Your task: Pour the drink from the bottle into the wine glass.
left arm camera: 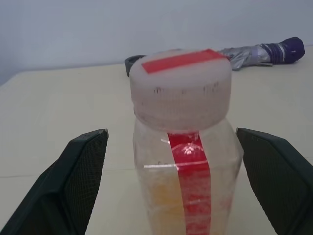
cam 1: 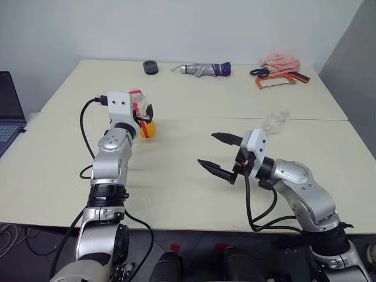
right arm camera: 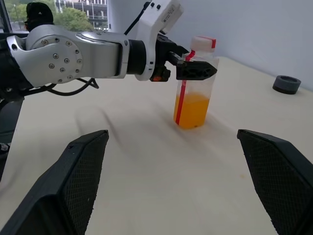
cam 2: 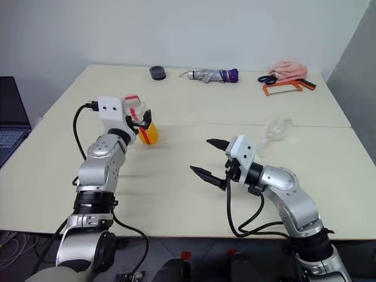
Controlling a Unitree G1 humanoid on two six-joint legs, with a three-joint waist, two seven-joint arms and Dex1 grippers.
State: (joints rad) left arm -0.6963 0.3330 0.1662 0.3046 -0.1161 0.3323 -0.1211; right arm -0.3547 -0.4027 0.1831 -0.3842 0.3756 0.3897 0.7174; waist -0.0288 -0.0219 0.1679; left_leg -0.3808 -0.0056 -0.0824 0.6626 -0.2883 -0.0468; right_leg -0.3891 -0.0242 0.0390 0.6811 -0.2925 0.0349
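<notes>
While the bottle (left arm camera: 183, 147) stands between its fingers | left pincer (cam 1: 145, 116) released, ungrasped | right pincer (cam 1: 222, 154) released

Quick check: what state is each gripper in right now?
Left gripper: open, fingers either side of the bottle, not closed on it.
Right gripper: open, holding nothing.

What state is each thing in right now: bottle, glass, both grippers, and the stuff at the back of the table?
Small clear plastic bottle: upright, white cap on, between the left gripper's fingers.
Orange-yellow drink: fills the bottle's lower part.
Clear stemmed wine glass: empty, standing.
Left gripper: open around the bottle.
Right gripper: open, empty.
Grey folding umbrella: folded, lying flat.
</notes>
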